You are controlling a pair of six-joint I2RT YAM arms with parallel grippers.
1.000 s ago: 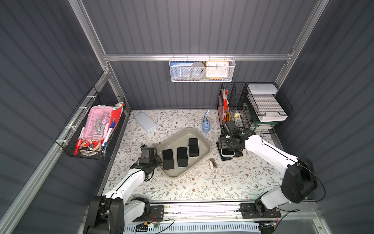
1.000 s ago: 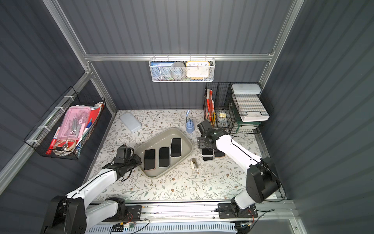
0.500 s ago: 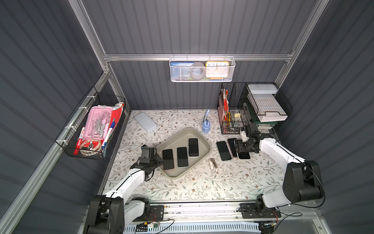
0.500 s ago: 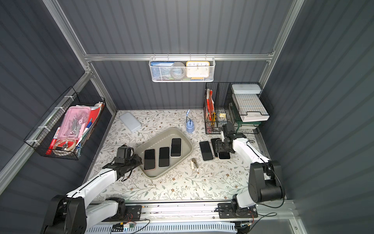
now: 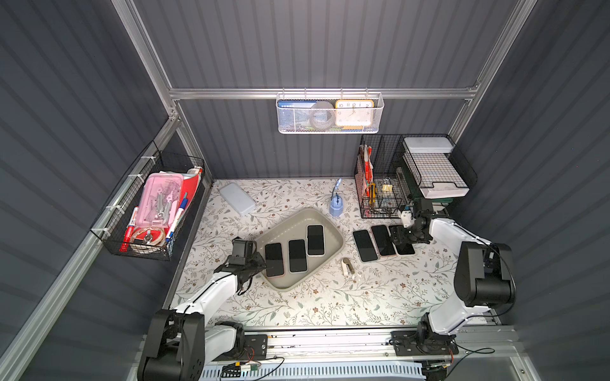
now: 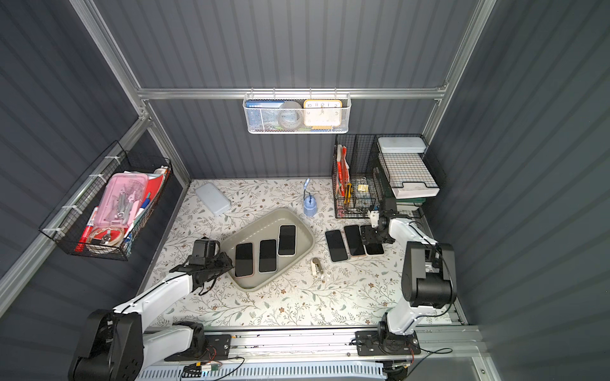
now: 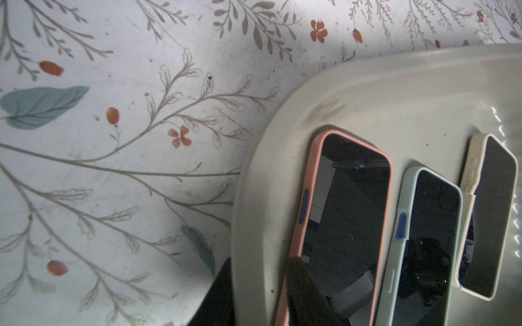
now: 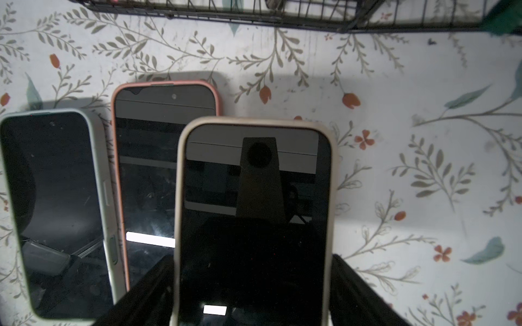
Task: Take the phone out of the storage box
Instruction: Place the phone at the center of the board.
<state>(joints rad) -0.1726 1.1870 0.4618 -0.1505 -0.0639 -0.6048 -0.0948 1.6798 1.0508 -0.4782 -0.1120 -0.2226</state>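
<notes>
The grey-beige storage box point(image 5: 287, 227) point(image 6: 260, 227) lies mid-table and holds three dark-screened phones, cased pink point(image 7: 344, 225), pale blue point(image 7: 423, 254) and cream point(image 7: 485, 220). My left gripper point(image 5: 260, 260) point(image 7: 258, 268) is shut on the box's left wall. One finger is outside and one inside, beside the pink-cased phone. Right of the box, my right gripper point(image 5: 401, 236) point(image 8: 251, 259) is shut across a cream-cased phone point(image 8: 254, 211). This phone sits slightly above two phones lying on the table, cased pink point(image 8: 158, 169) and pale green point(image 8: 56, 211).
A small stapler point(image 5: 346, 265) lies just right of the box's front corner. A blue pen pot point(image 5: 336, 206) stands behind the box. A black wire rack point(image 5: 383, 184) sits close behind the right gripper. A pale-blue case point(image 5: 237, 199) lies at the back left.
My right gripper has carried the cream-cased phone to the right, away from the box, to beside the two phones on the table. The left gripper has stayed at the box's left wall.
</notes>
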